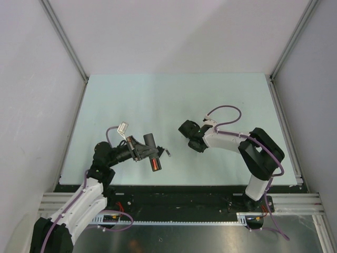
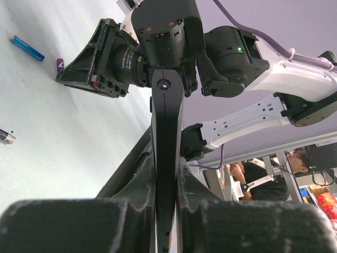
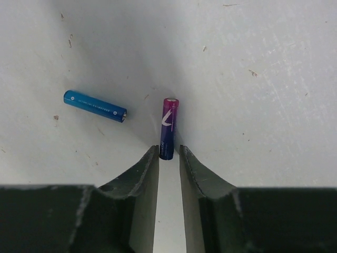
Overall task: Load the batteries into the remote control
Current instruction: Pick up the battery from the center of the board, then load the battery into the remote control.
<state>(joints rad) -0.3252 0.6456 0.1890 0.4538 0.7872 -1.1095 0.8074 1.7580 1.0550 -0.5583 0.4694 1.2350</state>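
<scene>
My left gripper (image 1: 147, 153) is shut on the black remote control (image 1: 156, 158) and holds it above the table; a red-orange battery (image 1: 155, 164) shows in its open back. In the left wrist view the remote (image 2: 167, 116) stands edge-on between my fingers. My right gripper (image 1: 194, 141) points down at the table. In its wrist view the jaws (image 3: 169, 155) are narrowly open around the near end of a bluish-purple battery (image 3: 167, 129) lying on the table. A blue battery (image 3: 95, 105) lies to its left.
Another dark battery with a pale tip (image 1: 168, 153) lies on the table between the two grippers; it also shows in the left wrist view (image 2: 5, 137). The pale table (image 1: 131, 100) has walls on three sides.
</scene>
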